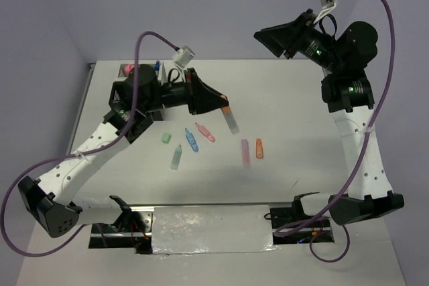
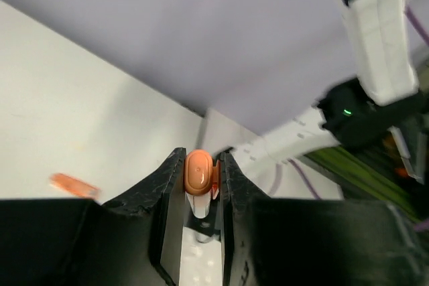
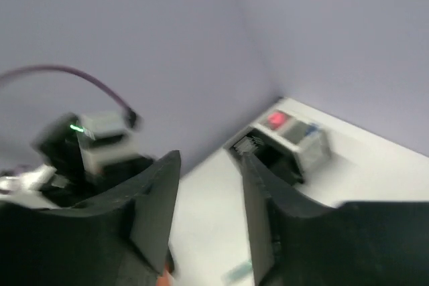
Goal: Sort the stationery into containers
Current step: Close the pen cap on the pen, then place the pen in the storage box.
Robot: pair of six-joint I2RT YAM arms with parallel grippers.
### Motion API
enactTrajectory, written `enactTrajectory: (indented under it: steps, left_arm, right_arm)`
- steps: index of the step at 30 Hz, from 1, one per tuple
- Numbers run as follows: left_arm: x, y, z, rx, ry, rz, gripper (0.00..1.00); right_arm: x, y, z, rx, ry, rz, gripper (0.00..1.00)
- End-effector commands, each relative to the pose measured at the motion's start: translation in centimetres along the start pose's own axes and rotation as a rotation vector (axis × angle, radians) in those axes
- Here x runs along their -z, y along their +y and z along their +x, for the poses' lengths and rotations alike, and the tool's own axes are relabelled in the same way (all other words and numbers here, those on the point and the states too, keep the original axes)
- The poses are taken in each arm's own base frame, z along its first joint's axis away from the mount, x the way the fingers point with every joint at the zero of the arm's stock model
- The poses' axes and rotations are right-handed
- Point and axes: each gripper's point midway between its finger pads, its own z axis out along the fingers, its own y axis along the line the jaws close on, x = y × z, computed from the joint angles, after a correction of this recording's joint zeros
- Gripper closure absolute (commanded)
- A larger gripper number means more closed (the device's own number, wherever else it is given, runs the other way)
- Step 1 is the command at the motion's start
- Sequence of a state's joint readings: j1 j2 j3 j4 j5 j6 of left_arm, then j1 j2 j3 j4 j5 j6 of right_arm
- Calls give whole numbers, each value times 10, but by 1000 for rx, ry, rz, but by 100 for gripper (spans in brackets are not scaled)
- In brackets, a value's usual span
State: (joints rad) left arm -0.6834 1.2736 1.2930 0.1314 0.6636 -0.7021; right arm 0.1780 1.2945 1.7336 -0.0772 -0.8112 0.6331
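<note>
White table [image 1: 301, 165] — scattered markers [image 1: 192, 140]

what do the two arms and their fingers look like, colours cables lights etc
Both arms mix white link segments with black joint housings: the left arm and the right arm. A purple cable loops along each, running to a small grey wrist camera. Green indicator lights glow on the joints. The fingers are matte black, angular, wedge-shaped plates.

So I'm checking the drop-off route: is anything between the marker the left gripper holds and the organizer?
Nothing visible on the table lies between them. The left gripper is shut on the orange-capped marker, lifted above the table. The organizer sits behind the left arm's own wrist, so the arm must swing back; the loose markers lie nearer.
</note>
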Motion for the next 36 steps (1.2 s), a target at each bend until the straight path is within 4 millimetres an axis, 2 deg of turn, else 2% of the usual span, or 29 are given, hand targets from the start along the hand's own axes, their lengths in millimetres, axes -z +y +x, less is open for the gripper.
enactTrajectory:
  steps: [1, 2, 3, 4, 5, 7, 8, 9, 10, 12, 13, 14, 16, 17, 19, 20, 24, 27, 33, 36]
  left_arm:
    - [28, 6, -26, -100, -40, -125, 100]
    - [39, 17, -46, -130, -84, -225, 100]
    - [47, 30, -50, -176, -78, -301, 100]
    - [59, 59, -46, -151, -58, -457, 100]
    - [74, 74, -61, -185, -83, -568, 100]
    - [96, 100, -67, -192, -92, -726, 100]
    - [123, 127, -73, -176, -119, -911, 100]
    - [136, 140, -77, -177, -133, -988, 100]
    - [166, 161, -84, -169, -174, -1163, 100]
    - [187, 179, -89, -173, -196, -1258, 100]
    - [202, 198, -85, -161, -192, -1327, 100]
    - [208, 207, -88, -167, -209, -1353, 100]
    - [223, 236, -83, -159, -188, -1429, 100]
    - [228, 243, -87, -167, -207, -1457, 100]
    - [239, 264, -82, -168, -205, -1509, 100]
    - [237, 269, -91, -190, -245, -1495, 100]
    - [250, 307, -82, -175, -246, -1565, 100]
    - [254, 326, -81, -158, -251, -1560, 100]
    - [257, 337, -88, -152, -275, -1544, 100]
    - [258, 348, -77, -138, -254, -1555, 99]
  right_arm:
    - [20, -15, -7, 72, -39, 162, 46]
    - [25, -22, 11, 52, 5, 187, 42]
    - [29, -29, 18, 47, 12, 221, 38]
    - [40, -22, 22, 57, 6, 237, 36]
    - [45, -36, 43, 34, 33, 272, 33]
    - [55, -36, 57, 26, 38, 288, 32]
    - [63, -35, 70, 18, 54, 295, 31]
    - [68, -35, 80, 3, 74, 299, 31]
    - [74, -35, 89, 6, 89, 306, 31]
    - [83, -38, 104, -13, 128, 336, 30]
    - [89, -37, 108, -5, 130, 352, 30]
    - [92, -37, 112, -12, 134, 360, 30]
    - [97, -32, 122, -41, 138, 352, 30]
    - [98, -30, 125, -51, 139, 341, 29]
    - [100, -24, 131, -72, 140, 313, 29]
    - [101, -23, 133, -77, 142, 311, 29]
    - [105, -19, 138, -78, 162, 312, 29]
    - [105, -13, 140, -76, 178, 297, 29]
    - [106, -16, 145, -73, 203, 312, 28]
    - [104, -20, 144, -72, 203, 319, 29]
